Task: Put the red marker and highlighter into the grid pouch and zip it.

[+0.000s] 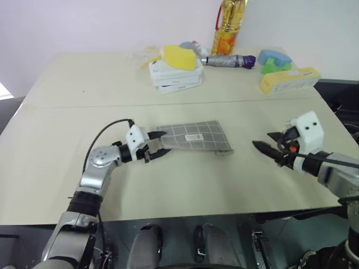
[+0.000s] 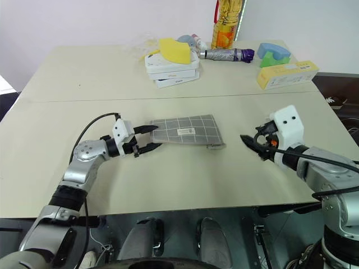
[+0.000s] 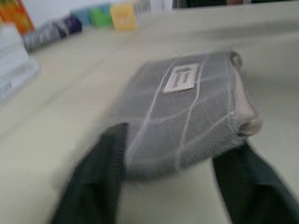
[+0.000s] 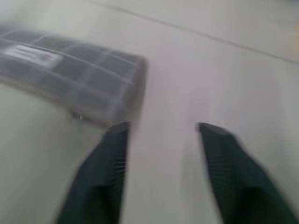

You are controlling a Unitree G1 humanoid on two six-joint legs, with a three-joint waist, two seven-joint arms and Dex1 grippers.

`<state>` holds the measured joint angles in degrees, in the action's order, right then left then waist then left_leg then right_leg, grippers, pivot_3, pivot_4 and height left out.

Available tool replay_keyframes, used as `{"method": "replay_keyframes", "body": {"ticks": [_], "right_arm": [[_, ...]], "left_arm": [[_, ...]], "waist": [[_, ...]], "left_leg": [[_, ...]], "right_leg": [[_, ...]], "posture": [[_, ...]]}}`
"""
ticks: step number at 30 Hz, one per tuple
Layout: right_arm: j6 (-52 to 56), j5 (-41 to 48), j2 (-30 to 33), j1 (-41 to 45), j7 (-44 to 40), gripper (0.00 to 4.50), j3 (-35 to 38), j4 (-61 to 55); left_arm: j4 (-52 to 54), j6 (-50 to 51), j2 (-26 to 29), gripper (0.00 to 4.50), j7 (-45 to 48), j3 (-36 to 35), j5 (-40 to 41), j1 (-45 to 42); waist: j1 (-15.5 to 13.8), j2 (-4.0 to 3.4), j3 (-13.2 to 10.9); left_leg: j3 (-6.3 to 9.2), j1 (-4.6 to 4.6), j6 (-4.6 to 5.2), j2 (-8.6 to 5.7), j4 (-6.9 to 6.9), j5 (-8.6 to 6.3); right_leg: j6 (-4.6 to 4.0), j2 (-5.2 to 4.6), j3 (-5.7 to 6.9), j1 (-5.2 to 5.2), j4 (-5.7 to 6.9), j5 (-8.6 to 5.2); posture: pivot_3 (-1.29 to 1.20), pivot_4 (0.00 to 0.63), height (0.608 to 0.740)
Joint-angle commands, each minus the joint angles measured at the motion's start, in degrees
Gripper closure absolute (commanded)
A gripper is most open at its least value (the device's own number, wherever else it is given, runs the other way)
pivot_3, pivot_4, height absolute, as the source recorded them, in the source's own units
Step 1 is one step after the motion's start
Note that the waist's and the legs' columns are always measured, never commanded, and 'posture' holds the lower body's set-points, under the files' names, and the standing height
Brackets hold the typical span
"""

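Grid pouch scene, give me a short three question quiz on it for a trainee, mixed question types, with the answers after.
1. True or false: the left tool is clamped shut on the pouch.
2. Which lies nearest the stacked white boxes? A) yellow carton B) grey tube C) pouch
3. Fill in: the right tool hangs open above bare ____, apart from the pouch.

Key:
1. False. Its fingers stand open at the pouch's end.
2. B
3. table
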<state>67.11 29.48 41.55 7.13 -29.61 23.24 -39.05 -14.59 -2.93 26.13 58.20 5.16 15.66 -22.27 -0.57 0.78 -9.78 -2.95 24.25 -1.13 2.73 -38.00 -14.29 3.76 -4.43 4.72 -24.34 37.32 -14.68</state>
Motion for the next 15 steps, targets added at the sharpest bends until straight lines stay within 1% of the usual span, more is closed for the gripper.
{"method": "replay_keyframes", "body": {"ticks": [1, 4, 7, 10, 15], "right_arm": [[-4.4, -0.94, 0.86, -2.34, -0.45, 0.03, 0.2, -1.36], [-8.0, -0.73, 1.18, -5.67, -2.18, 0.03, -0.19, -1.86], [-12.91, -0.52, 0.78, -8.98, -4.62, 0.03, 0.61, -1.86], [-16.47, -0.52, -0.07, -10.81, -5.43, 0.03, 1.56, -0.1], [-21.23, -1.39, -0.44, -12.94, -5.97, 0.03, 1.02, 2.96]], "left_arm": [[5.23, 5.39, 3.19, 0.9, 1.54, -2.86, 3.37, 2.98], [7.72, 9.95, 5.74, 0.9, 1.38, -4.79, 4.81, 6.09], [8.94, 15.24, 7.19, 0.9, -1.91, -8.16, 6.34, 8.07], [8.84, 16.17, 7.47, 0.9, -4.95, -10.25, 5.71, 8.99], [8.69, 17.44, 7.3, 0.9, -8.87, -11.97, 5.0, 9.71]], "waist": [[-0.04, -0.01, 0.0], [-0.19, -0.01, 0.0], [-0.2, 0.0, 0.0], [-0.17, -0.01, -0.01], [-0.22, 0.0, -0.01]], "left_leg": [[0.01, 0.0, 0.0, 0.0, 0.0, 0.0], [0.01, 0.0, 0.0, 0.0, 0.0, 0.0], [0.04, 0.01, 0.0, 0.0, 0.0, -0.01], [0.08, 0.01, 0.0, 0.0, 0.0, -0.01], [0.04, 0.02, 0.0, -0.01, 0.0, -0.01]], "right_leg": [[0.0, 0.0, 0.0, 0.0, -0.01, 0.0], [0.0, -0.01, 0.0, -0.01, -0.01, 0.0], [0.0, -0.04, 0.0, 0.0, -0.05, -0.01], [0.01, -0.04, -0.01, 0.0, -0.05, -0.01], [0.0, -0.04, -0.01, 0.0, -0.07, -0.01]], "posture": [[0.0, 0.15, 0.74], [0.0, 0.15, 0.74], [0.0, 0.15, 0.74], [0.0, 0.15, 0.74], [0.0, 0.15, 0.74]]}}
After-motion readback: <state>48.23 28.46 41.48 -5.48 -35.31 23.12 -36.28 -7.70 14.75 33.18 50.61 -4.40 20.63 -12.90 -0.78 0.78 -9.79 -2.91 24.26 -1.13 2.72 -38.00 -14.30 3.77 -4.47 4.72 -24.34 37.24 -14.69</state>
